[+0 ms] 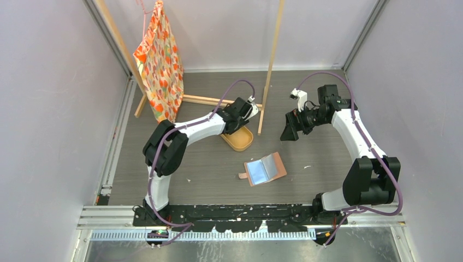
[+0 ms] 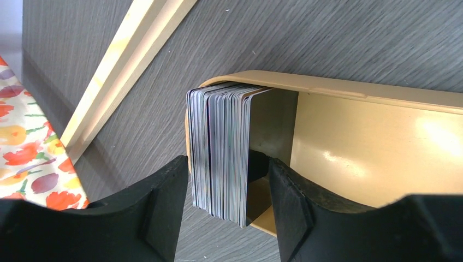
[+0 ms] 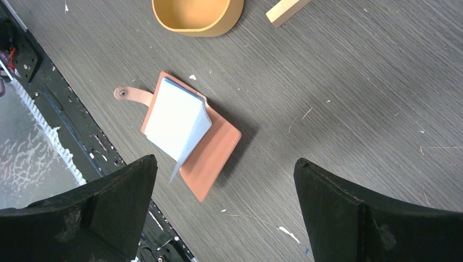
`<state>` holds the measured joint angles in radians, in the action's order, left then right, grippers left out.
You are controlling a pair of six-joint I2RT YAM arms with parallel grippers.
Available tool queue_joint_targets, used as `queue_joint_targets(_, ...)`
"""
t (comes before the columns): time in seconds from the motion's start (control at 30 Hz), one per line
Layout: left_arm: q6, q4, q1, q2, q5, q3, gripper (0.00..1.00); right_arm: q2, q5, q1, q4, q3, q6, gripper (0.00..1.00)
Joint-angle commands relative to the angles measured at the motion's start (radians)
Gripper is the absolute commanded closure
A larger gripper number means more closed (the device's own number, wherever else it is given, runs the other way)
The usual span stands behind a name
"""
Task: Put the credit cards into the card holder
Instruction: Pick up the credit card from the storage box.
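The left end effector [image 2: 228,164] has its two black fingers apart on either side of the cards [image 2: 221,147]. The left finger lies against the outermost card. A narrow gap seems to remain on the right, so I judge the stack straddled but not yet clamped.

The cards stand on edge as one tight stack in the rounded end of the tan tray [image 2: 355,90], which sits about mid-worktop, just left of centre. Their faces are turned towards the finger pads, so closing would squeeze the stack across its thickness. Their edges show grey, white and silver with a few blue lines.

From there the card holder [image 1: 266,170] lies right and towards the near edge, well apart from the tray. Its long axis runs roughly along that edge, slightly slanted. It is salmon-brown leather, lying open with glossy pockets up, one leaf half raised and its snap tab pointing left.

The right end effector [image 1: 289,131] hangs above the worktop just beyond the holder towards the far edge, fingers wide apart and empty. The left arm is nearer the cards, the right arm nearer the holder.
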<state>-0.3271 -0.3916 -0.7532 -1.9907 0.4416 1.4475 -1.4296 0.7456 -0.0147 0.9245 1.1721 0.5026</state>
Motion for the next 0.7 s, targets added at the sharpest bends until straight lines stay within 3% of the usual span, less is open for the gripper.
queue_joint_targets(0.0,-0.009,0.068,0.006,0.07,0.056,-0.014,0.43,0.004,0.02,0.001,0.009,0.012,0.02,0.0)
queue_joint_targets(0.47,-0.001,0.086,0.005,0.093,0.035,-0.032,0.53,0.009,0.025,0.015,0.012,0.012,0.02,0.0)
queue_joint_targets(0.57,-0.002,0.092,0.005,0.099,0.013,-0.042,0.45,0.009,0.027,0.029,0.013,0.012,0.02,0.0)
queue_joint_targets(0.67,-0.018,0.093,0.007,0.084,0.019,-0.039,0.28,0.009,0.029,0.029,0.013,0.012,0.02,0.0)
